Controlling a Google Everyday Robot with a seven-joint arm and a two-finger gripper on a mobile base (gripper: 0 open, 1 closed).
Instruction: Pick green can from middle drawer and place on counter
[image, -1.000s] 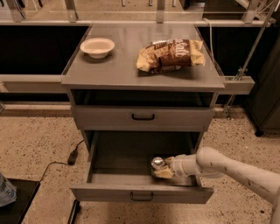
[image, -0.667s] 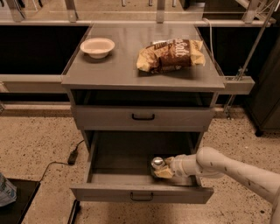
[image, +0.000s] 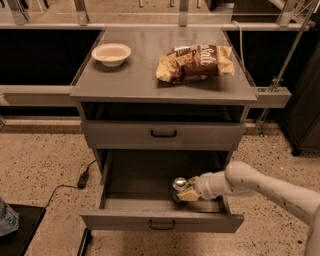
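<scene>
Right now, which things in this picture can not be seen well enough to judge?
All in the camera view:
1. Green can in the middle drawer: only its silver top shows; the gripper beside it covers the body.
2. Robot arm: cut off by the right edge.
3. Pale thing at lower left: cut by the left edge, unidentifiable.

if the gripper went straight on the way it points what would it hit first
The green can: the gripper is inside the open middle drawer, pointing leftward in the view, with the can right at its tip. Whether they already touch is unclear.
</scene>
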